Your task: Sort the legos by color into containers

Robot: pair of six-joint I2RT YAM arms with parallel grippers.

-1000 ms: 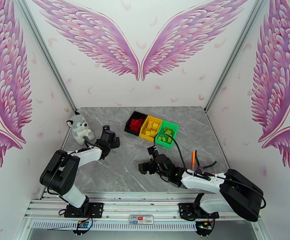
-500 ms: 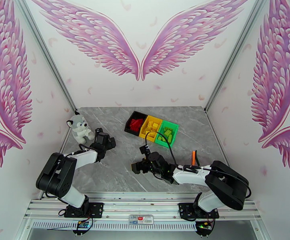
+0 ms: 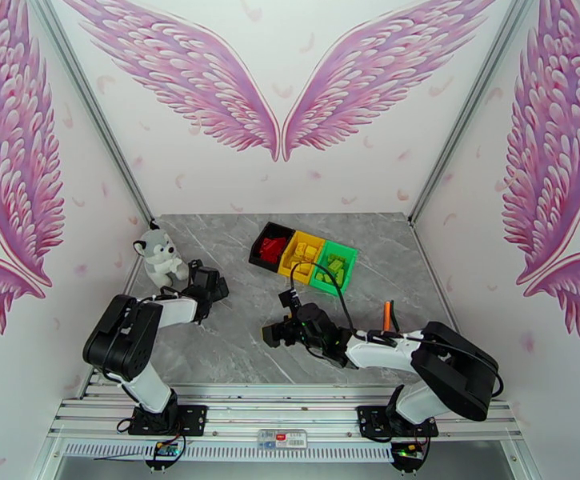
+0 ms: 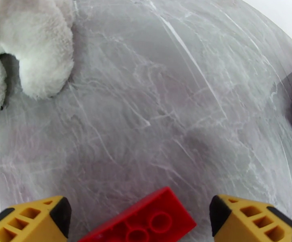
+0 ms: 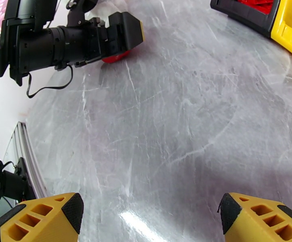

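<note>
Left claw: my left claw (image 4: 141,219) stands wide and low over the desk (image 3: 234,350), one yellow fingertip on either side of a red lego brick. A sliver of desk shows at each tip, so nothing is clamped.
Red lego brick: the brick (image 4: 152,216) lies flat and askew between my left fingers. It is well apart from the bins, on the left part of the desk.
Right claw: my right claw (image 5: 152,218) is wide too, with only bare marbled desk between its tips.
Bins: the black bin (image 3: 267,243), yellow bin (image 3: 301,256) and green bin (image 3: 335,268) sit joined in a slanted row toward the far side. Each holds legos of one colour: red, yellow and green in that order.
Edges: the plush husky (image 3: 158,258) sits at the desk's left edge, near my left claw. Orange-handled pliers (image 3: 386,315) lie just beside my right forearm, toward the right edge. The metal rail (image 3: 290,414) runs along the near edge.
Open room: a broad bare stretch lies between my two claws, and another between my left claw and the black bin.
</note>
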